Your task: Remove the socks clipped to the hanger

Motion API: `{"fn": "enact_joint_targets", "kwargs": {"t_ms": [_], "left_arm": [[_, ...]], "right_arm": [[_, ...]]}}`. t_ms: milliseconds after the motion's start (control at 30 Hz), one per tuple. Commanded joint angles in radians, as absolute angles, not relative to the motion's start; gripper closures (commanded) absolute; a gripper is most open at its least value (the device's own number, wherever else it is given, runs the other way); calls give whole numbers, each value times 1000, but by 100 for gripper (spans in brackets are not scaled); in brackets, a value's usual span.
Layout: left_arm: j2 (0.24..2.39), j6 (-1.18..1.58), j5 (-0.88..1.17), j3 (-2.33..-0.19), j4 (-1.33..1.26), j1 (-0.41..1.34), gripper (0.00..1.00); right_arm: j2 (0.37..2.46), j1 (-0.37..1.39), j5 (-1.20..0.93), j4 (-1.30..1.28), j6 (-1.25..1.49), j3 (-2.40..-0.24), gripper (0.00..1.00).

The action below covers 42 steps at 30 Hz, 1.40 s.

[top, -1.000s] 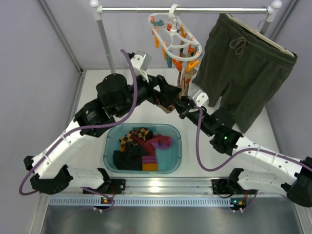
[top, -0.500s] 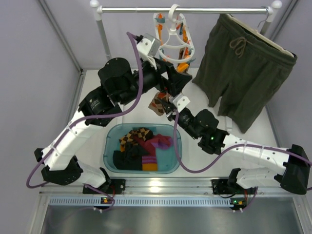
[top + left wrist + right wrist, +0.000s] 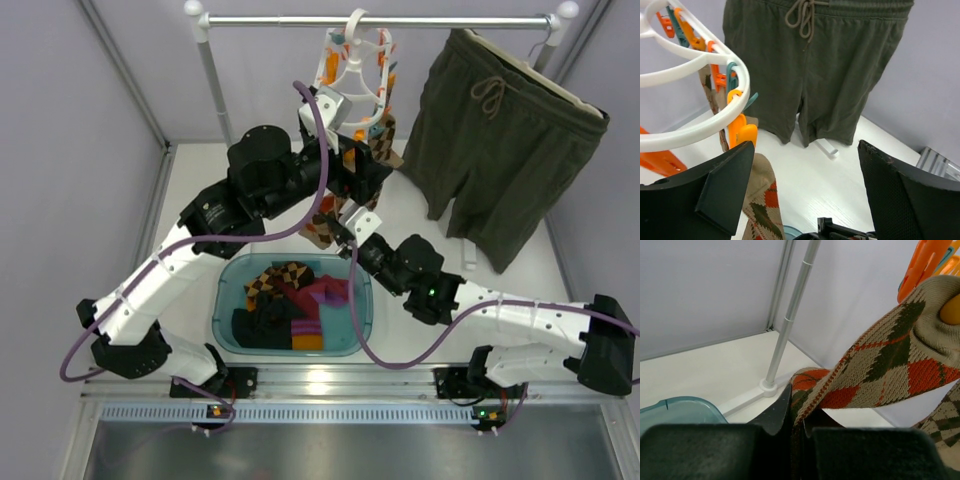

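The white hanger (image 3: 355, 62) hangs by its hook from the rail, with orange and teal pegs on its rings. An argyle sock (image 3: 322, 228) runs down from an orange peg (image 3: 922, 265) to my right gripper (image 3: 338, 226), which is shut on the sock's lower end (image 3: 875, 375). My left gripper (image 3: 366, 172) is just below the hanger, jaws wide open, with nothing between them. In the left wrist view the hanger ring (image 3: 700, 125), an orange peg (image 3: 742, 132) and the sock (image 3: 765, 210) lie beside my left finger (image 3: 705, 195). Several more socks (image 3: 290, 300) lie in the bin.
A teal bin (image 3: 362, 310) stands on the white table in front of the arms. Olive-green shorts (image 3: 500, 130) hang from the rail at the right. The rail's left upright (image 3: 215, 90) rises behind the left arm. Grey walls close in both sides.
My left arm has risen toward the hanger and its jaws have narrowed slightly. The right gripper has drawn the argyle sock left and nearer. The hanger has swung and turned.
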<state>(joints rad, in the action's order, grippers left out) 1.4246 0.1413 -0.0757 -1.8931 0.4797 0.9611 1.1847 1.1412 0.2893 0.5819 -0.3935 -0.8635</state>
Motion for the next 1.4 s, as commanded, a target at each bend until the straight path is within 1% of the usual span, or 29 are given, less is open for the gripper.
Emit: {"fn": "enact_joint_targets", "kwargs": {"t_ms": [0, 67, 100, 233, 300, 333, 600, 733, 867, 967, 1033, 1167, 1300, 1367], "left_arm": [[1405, 116, -150, -1865, 456, 960, 10], [1387, 132, -222, -1842, 457, 962, 7], [1379, 155, -298, -1818, 459, 962, 5], [1310, 173, -393, -1747, 460, 962, 5], [1260, 178, -396, -1708, 462, 962, 5], [1244, 175, -393, -1695, 462, 960, 2], [1106, 167, -422, -1565, 462, 962, 1], [1062, 176, -486, -1505, 460, 962, 1], [1039, 164, -560, -1476, 462, 960, 1], [1051, 126, -560, -1518, 462, 960, 1], [1072, 101, -554, -1586, 468, 962, 1], [1176, 9, -543, -1747, 503, 962, 1], [1287, -46, -503, -1859, 548, 960, 1], [1311, -80, -520, -1896, 555, 962, 1]], "right_arm": [[1170, 1166, 337, 598, -403, -879, 100], [1183, 1166, 304, 572, -403, -890, 100], [1192, 1170, 299, 574, -406, -900, 100], [1258, 1198, 321, 549, -439, -965, 100], [1299, 1206, 324, 543, -442, -1003, 100], [1311, 1206, 324, 540, -442, -1015, 100], [1460, 1207, 363, 491, -453, -1183, 100], [1520, 1206, 411, 466, -459, -1259, 100], [1580, 1207, 410, 436, -466, -1336, 100], [1618, 1206, 420, 428, -480, -1373, 100], [1635, 1206, 426, 417, -489, -1388, 100], [1681, 1203, 414, 384, -499, -1442, 100], [1707, 1197, 385, 367, -525, -1471, 100], [1716, 1196, 368, 364, -538, -1474, 100]]}}
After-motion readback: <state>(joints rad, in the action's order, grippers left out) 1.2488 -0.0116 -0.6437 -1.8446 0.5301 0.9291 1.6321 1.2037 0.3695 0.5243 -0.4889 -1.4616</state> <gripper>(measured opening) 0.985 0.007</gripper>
